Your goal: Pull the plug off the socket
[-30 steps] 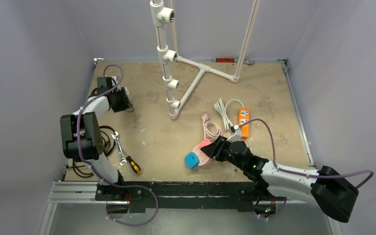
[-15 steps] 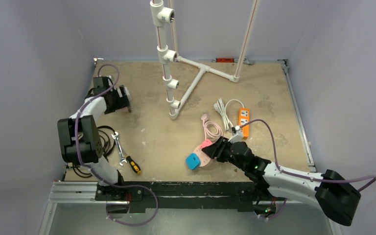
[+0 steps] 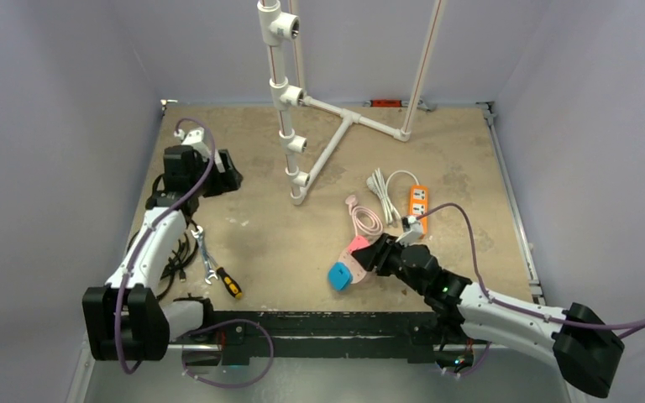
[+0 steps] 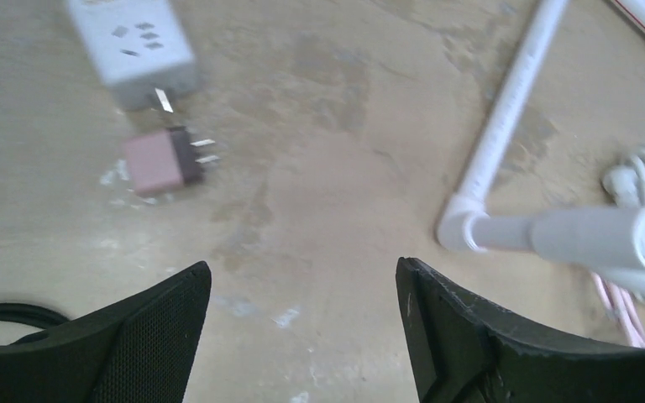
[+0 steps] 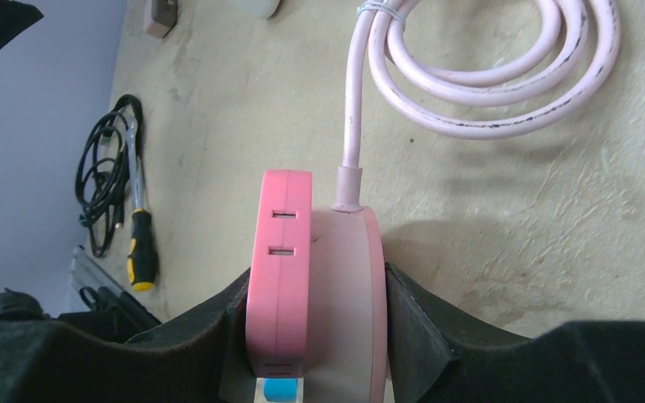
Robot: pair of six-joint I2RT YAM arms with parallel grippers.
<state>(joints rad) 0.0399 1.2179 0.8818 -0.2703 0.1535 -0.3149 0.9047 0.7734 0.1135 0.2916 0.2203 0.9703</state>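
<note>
The right gripper point(image 5: 315, 323) is clamped across the flat faces of the pink socket point(image 5: 354, 277), holding it nearly flat at or just above the bench point(image 3: 260, 227) (I cannot tell which). The blue plug point(image 3: 338, 274) sticks out of the socket at the end away from its coiled cable point(image 5: 470, 109). The left gripper point(image 4: 301, 273) hangs wide open and empty, far to the socket's left, near a loose brownish plug point(image 4: 158, 161).

The likely trouble is a slanted pull. It could twist the socket out of that flat-sided clamp, or drag socket and cable along together.

Compared with a second ago, the left arm has re-posed and its gripper has edged nearer the socket. The socket with its blue plug has slid slightly rightward.
</note>
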